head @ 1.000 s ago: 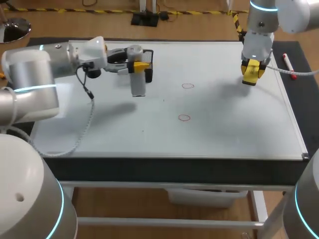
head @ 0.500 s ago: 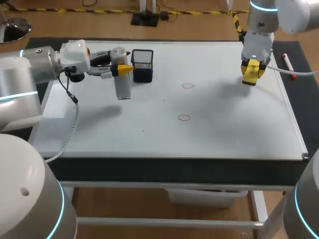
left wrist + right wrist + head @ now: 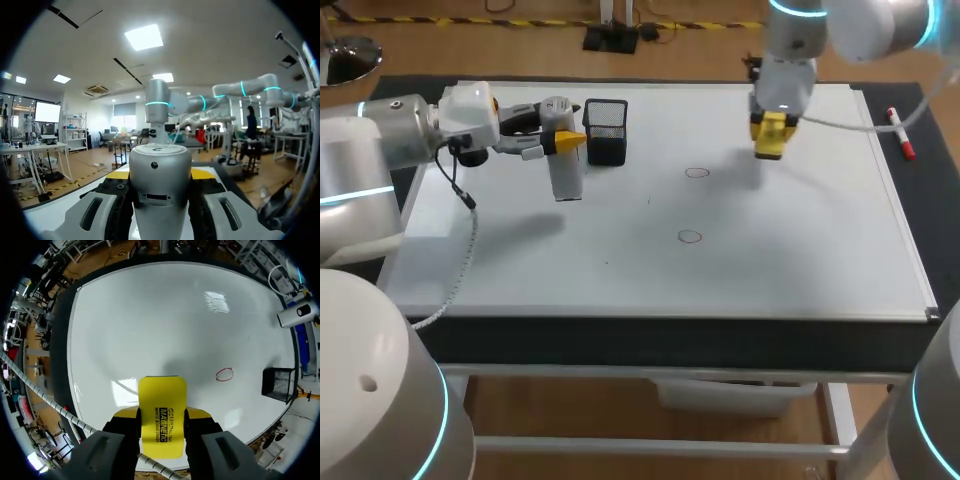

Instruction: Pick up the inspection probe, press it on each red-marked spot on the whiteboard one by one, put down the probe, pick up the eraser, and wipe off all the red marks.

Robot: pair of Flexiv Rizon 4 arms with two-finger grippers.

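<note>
The inspection probe [image 3: 567, 178], a silver-grey cylinder, stands upright in the upper left, clamped between the left gripper's [image 3: 566, 141] fingers, just beside a black mesh cup [image 3: 606, 131]. Two small red marks [image 3: 696, 173] sit mid-whiteboard [image 3: 800, 250]. In the upper right, the right gripper [image 3: 771, 137] is closed on a yellow eraser [image 3: 161, 412] over the board.
</note>
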